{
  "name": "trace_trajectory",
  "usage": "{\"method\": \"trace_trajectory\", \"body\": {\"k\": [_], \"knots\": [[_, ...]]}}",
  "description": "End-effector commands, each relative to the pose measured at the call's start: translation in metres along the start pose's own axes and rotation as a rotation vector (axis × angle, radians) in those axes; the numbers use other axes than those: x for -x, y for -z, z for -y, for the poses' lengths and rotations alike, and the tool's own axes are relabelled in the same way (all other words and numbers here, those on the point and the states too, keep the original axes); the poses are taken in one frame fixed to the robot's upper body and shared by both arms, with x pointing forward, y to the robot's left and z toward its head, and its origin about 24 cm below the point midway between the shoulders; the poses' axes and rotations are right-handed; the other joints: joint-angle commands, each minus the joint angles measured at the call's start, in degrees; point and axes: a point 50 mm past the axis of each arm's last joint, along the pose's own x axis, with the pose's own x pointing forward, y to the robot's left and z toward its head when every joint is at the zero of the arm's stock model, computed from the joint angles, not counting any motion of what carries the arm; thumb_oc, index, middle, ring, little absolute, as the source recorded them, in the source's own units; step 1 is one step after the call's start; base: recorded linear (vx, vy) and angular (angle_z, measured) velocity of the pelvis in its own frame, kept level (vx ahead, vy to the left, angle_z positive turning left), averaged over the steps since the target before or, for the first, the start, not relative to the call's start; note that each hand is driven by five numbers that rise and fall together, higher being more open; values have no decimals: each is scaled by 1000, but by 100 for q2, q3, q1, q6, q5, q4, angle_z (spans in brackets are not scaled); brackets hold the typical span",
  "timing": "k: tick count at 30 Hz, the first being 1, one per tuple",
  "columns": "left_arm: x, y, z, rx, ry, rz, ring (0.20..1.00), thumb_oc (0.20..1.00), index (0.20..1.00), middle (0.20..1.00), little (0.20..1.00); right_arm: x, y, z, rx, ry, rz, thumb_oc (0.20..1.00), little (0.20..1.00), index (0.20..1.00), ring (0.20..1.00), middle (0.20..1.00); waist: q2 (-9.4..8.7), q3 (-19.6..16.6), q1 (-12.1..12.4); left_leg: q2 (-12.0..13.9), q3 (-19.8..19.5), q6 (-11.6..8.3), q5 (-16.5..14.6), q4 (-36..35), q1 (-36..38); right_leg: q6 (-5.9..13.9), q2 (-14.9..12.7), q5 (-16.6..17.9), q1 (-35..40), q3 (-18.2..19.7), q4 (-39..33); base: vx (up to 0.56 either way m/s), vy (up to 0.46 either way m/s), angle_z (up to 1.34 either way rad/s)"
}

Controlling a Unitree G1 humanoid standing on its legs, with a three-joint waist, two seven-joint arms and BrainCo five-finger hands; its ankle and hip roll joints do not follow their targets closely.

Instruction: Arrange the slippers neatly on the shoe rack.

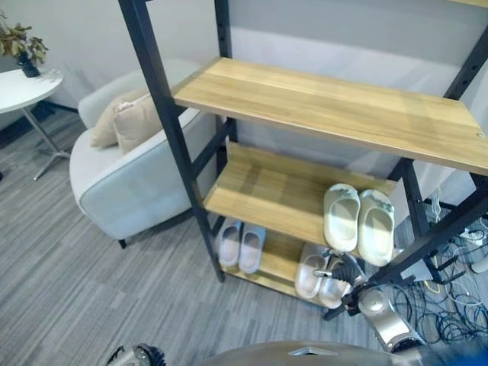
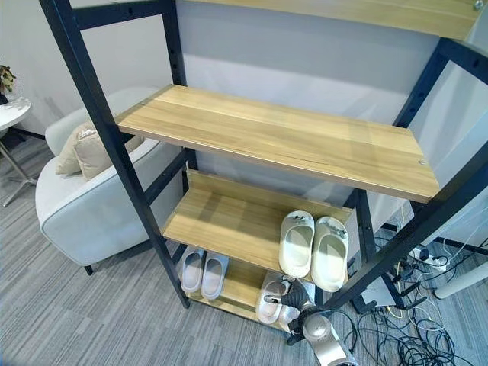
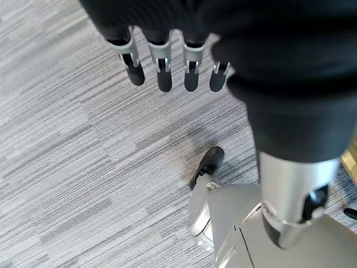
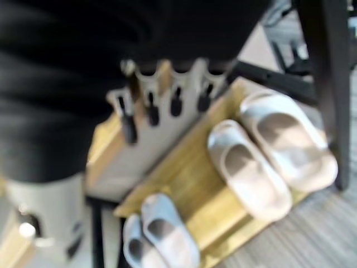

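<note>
Three pairs of slippers sit on the shoe rack [image 1: 305, 99]: a cream pair [image 1: 358, 223] on the middle shelf at its right end, a pale blue pair [image 1: 240, 245] on the bottom shelf toward the left, and a pinkish-white pair [image 1: 319, 276] on the bottom shelf toward the right. The right hand [image 1: 345, 268] reaches in low beside that pinkish-white pair; in its wrist view its fingers [image 4: 150, 109] hang fairly straight and loosely spread above the shelf, holding nothing. The left hand [image 3: 167, 56] hangs over the grey carpet with fingers straight and empty. The step in hand looks like a final squaring of the pinkish-white pair, so the sound approach would be to nudge with flat fingers against the heel or side, push both slippers parallel with toes toward the back, and keep clear of the rack's dark front post [image 1: 427, 248], which crosses just beside the hand. The work seems nearly finished. From the head views the hand covers part of the right slipper, so whether it touches the slipper cannot be told, and the thumb is hard to make out. An armchair [image 1: 130, 171] stands left of the rack.
</note>
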Motion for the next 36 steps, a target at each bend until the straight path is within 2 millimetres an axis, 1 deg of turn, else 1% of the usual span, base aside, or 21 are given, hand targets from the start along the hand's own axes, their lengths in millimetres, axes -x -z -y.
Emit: {"method": "trace_trajectory", "body": {"k": [1, 9, 15, 17, 18, 23, 27, 29, 30, 33, 35, 36], "knots": [[3, 13, -18, -33, -61, -49, 1000, 1000, 1000, 1000, 1000, -13, -30, 23, -32, 109, 104, 1000, 1000, 1000, 1000, 1000, -34, -5, 97, -35, -130, 155, -285, 53, 63, 210, -127, 66, -13, 57, 49, 0, 0, 0], [1, 11, -16, -36, -60, -38, 1000, 1000, 1000, 1000, 1000, -12, -20, 20, -17, 105, 66, 1000, 1000, 1000, 1000, 1000, 0, 15, 71, -32, -122, 160, -290, 53, 91, 195, -120, 63, 4, 82, 60, 0, 0, 0], [-1, 9, -13, -34, -67, -23, 1000, 1000, 1000, 1000, 1000, -10, -12, 11, -20, 81, 40, 1000, 1000, 1000, 1000, 1000, 16, 19, 45, -27, -104, 160, -302, 53, 144, 189, -115, 63, 40, 97, 65, 0, 0, 0], [-4, 6, -10, -37, -69, -18, 1000, 1000, 1000, 1000, 1000, -9, -4, 3, -13, 56, 16, 1000, 1000, 1000, 1000, 1000, 24, 13, 37, -26, -100, 161, -312, 53, 185, 189, -112, 54, 74, 107, 73, 0, 0, 0], [-4, 6, -10, -37, -69, -18, 1000, 1000, 1000, 1000, 1000, -9, -4, 3, -13, 57, 17, 1000, 1000, 1000, 1000, 1000, 24, 16, 37, -26, -100, 161, -313, 53, 187, 189, -112, 53, 76, 107, 73, 0, 0, 0], [-9, 0, -4, -32, -70, -7, 1000, 1000, 1000, 1000, 1000, -6, 10, -12, -20, 35, -25, 1000, 1000, 1000, 1000, 1000, 28, 10, 20, -22, -77, 159, -318, 53, 234, 192, -107, 54, 107, 114, 91, 0, 0, 0], [-16, -5, 8, -24, -65, -1, 1000, 1000, 1000, 1000, 1000, 0, 20, -20, -30, 103, -18, 1000, 1000, 1000, 1000, 1000, 41, 3, -11, -12, -49, 155, -322, 53, 284, 184, -95, 46, 129, 150, 127, -28, 31, -1], [-19, -10, 15, -17, -57, 11, 1000, 1000, 1000, 1000, 1000, 6, 31, -28, -29, 113, -43, 1000, 1000, 1000, 1000, 1000, 54, -9, -30, -4, -34, 151, -327, 53, 311, 179, -87, 34, 132, 165, 151, -29, 39, -2], [-22, -13, 24, -11, -41, 14, 1000, 1000, 1000, 1000, 1000, 10, 41, -37, -47, 107, -83, 1000, 1000, 1000, 1000, 1000, 73, -14, -48, 2, -17, 146, -330, 53, 338, 175, -83, 34, 133, 185, 166, -33, 49, -2], [-26, -18, 39, -8, -5, 24, 1000, 1000, 1000, 1000, 1000, 23, 64, -47, -72, 113, -174, 1000, 1000, 1000, 1000, 1000, 110, -32, -107, 5, 9, 147, -336, 53, 373, 166, -79, 33, 144, 226, 173, -25, 38, -5], [-26, -26, 43, 54, 3, 69, 1000, 1000, 1000, 1000, 1000, 36, 84, -50, -106, 141, -255, 1000, 1000, 1000, 1000, 1000, 140, -36, -141, 9, 33, 141, -334, 53, 388, 165, -76, 30, 140, 247, 186, -33, 44, -17], [-28, -25, 49, 118, -7, 63, 1000, 1000, 1000, 1000, 1000, 47, 100, -53, -117, 149, -323, 1000, 1000, 1000, 1000, 1000, 162, -37, -163, 14, 45, 141, -330, 53, 394, 163, -72, 25, 135, 259, 202, -31, 38, -19]]}}
